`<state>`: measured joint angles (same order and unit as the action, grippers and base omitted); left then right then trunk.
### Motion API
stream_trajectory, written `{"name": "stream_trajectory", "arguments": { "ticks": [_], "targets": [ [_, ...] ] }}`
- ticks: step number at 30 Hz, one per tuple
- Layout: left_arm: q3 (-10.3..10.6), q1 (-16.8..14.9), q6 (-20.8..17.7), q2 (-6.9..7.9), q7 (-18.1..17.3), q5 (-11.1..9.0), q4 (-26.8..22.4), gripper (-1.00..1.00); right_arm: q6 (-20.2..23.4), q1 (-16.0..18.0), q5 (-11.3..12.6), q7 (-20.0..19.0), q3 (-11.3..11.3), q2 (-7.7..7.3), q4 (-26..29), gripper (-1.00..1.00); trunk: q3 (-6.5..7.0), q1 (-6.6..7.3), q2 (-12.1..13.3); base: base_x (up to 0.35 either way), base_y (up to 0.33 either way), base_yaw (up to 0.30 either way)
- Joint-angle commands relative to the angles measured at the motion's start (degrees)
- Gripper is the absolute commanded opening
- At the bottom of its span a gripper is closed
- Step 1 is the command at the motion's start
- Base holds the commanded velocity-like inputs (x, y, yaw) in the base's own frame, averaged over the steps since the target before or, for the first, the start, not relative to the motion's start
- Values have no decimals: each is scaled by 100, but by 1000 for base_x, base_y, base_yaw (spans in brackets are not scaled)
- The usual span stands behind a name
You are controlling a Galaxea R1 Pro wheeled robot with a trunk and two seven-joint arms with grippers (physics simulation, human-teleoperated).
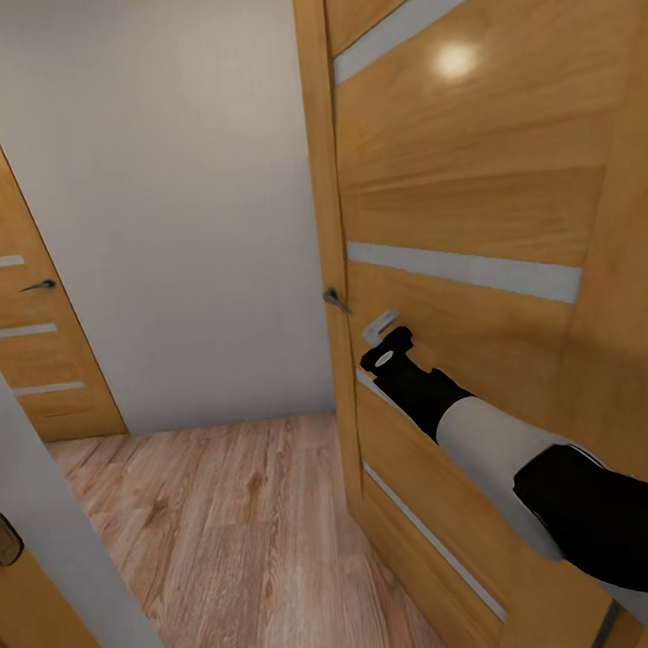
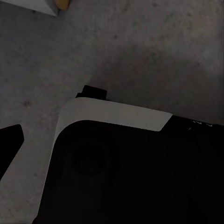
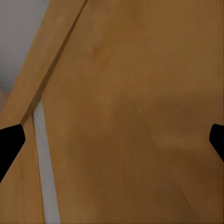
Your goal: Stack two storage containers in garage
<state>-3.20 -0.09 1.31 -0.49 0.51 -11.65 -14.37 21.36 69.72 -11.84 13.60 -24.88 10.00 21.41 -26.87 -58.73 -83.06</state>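
The robot stands at an orange-wood door (image 1: 469, 187) with pale glass slits, and its right arm (image 1: 543, 480) reaches forward so that the right pincer (image 1: 391, 341) is against the door panel, a little below and beside the small dark door handle (image 1: 335, 300). In the right wrist view the two dark fingertips (image 3: 9, 142) appear at the far edges with bare wood between them, so this pincer is wide and holds nothing. The left pincer I cannot judge: the left wrist view gives one dark fingertip (image 2: 10, 140) at the edge, the robot's own dark and white body (image 2: 121, 154), and the grey mottled concrete floor (image 2: 140, 42) under it. The two storage containers are in no picture here, so I cannot say where they stand; the step in hand seems to be getting through this door on the way. To do it well, I think the arm should push flat on the panel close to the handle side, far from the hinges, and the base should follow slowly so the door swings fully and does not return on the arm. Beyond the opening there is light wood plank floor (image 1: 237, 535), a white wall (image 1: 167, 181) and a second door (image 1: 8, 289). The passage looks narrow, so the trunk must stay in the middle of it.
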Motion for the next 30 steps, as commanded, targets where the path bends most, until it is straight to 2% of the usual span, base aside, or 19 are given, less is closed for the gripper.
{"name": "stream_trajectory", "arguments": {
  "ticks": [1,9,16,21,24,30],
  "targets": [
    [-31,0,10,-4,2,-12,-4,100,62,6,-99,29,-17,0,3,100,-6,0,-2,12,0,0],
    [-31,0,10,5,2,-12,-4,100,57,6,-114,37,10,0,72,100,-6,0,-2,1,0,0],
    [-27,0,10,4,2,-4,-4,100,-262,6,-132,116,-24,0,117,100,-6,0,-2,0,0,0],
    [-30,0,10,1,2,-4,-4,100,-237,6,-101,177,-8,0,77,100,-6,0,-2,0,0,0],
    [-27,0,10,-2,2,-4,-4,100,-286,6,-88,294,14,0,78,100,-6,0,-2,0,0,0],
    [-26,0,10,-3,2,-4,-4,100,-276,0,-81,862,9,0,33,100,-6,0,-2,0,0,0]
  ]
}}
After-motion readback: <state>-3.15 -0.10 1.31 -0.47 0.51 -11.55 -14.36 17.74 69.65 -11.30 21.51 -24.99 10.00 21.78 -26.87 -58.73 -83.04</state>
